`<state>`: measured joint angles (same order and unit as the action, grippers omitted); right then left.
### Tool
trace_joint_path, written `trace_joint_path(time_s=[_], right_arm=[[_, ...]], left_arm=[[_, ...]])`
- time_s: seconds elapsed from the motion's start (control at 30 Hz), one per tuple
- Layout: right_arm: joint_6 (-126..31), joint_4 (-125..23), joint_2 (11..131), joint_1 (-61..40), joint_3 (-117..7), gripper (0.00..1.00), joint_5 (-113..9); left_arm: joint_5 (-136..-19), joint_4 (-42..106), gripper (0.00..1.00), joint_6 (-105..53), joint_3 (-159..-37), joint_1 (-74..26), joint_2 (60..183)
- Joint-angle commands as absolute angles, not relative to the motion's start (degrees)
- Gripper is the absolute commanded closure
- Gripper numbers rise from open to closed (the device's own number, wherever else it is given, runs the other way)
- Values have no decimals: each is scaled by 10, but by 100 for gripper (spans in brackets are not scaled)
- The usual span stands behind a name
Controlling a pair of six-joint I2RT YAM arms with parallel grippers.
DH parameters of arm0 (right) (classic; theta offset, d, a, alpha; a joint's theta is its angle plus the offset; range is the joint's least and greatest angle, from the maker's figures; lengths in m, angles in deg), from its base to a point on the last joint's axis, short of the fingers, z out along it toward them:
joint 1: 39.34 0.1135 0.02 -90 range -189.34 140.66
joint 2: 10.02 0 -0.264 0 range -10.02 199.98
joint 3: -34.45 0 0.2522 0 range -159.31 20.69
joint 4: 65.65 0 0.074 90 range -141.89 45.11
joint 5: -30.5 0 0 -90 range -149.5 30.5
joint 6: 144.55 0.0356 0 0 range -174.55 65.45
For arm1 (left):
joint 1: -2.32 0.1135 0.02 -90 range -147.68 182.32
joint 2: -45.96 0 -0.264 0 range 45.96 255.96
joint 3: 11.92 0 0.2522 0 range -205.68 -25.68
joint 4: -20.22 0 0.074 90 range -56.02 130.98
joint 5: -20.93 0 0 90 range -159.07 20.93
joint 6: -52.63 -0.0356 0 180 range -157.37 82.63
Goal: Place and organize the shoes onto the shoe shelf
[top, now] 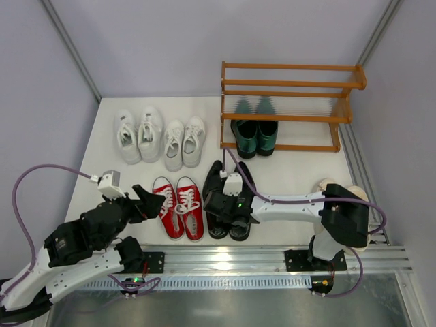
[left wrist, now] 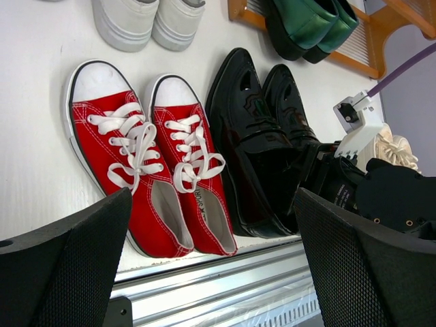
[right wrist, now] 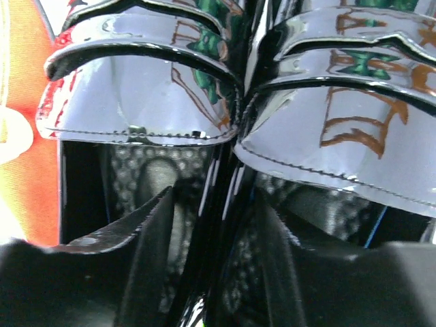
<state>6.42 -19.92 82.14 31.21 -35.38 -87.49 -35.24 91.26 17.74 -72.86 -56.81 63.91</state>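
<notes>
The glossy black loafers (top: pixel 215 176) stand side by side on the white table, right of the red sneakers (top: pixel 178 204). My right gripper (top: pixel 221 204) is down at their heels. In the right wrist view one finger (right wrist: pixel 146 238) sits inside each loafer (right wrist: pixel 150 88), and the gripper (right wrist: pixel 218 197) is closing on their adjoining inner walls. My left gripper (top: pixel 155 201) hovers open and empty just left of the red sneakers (left wrist: pixel 136 143). The dark green loafers (top: pixel 255 133) sit on the bottom tier of the orange-brown shoe shelf (top: pixel 286 67). Two white sneaker pairs (top: pixel 139 133) (top: pixel 184 142) stand at the back left.
Cream shoes (top: pixel 325 184) lie at the far right, mostly hidden behind my right arm. An aluminium rail (top: pixel 225 259) runs along the near table edge. The shelf's upper two tiers hold nothing. Grey walls close in the table on three sides.
</notes>
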Motion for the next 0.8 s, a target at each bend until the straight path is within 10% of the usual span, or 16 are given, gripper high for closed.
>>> trace_joint_path(time_s=[0.0,0.17,0.77], right_arm=[[101,-244,876,317,-342,55,-827],[100,-217,855,318,-324,96,-823],[124,103,441,317,-276,96,-977]], left_arm=[[-340,902,0,178,-722,-569,639],[-340,907,0,178,-723,-569,632],[-338,894,0,179,-710,-569,629]])
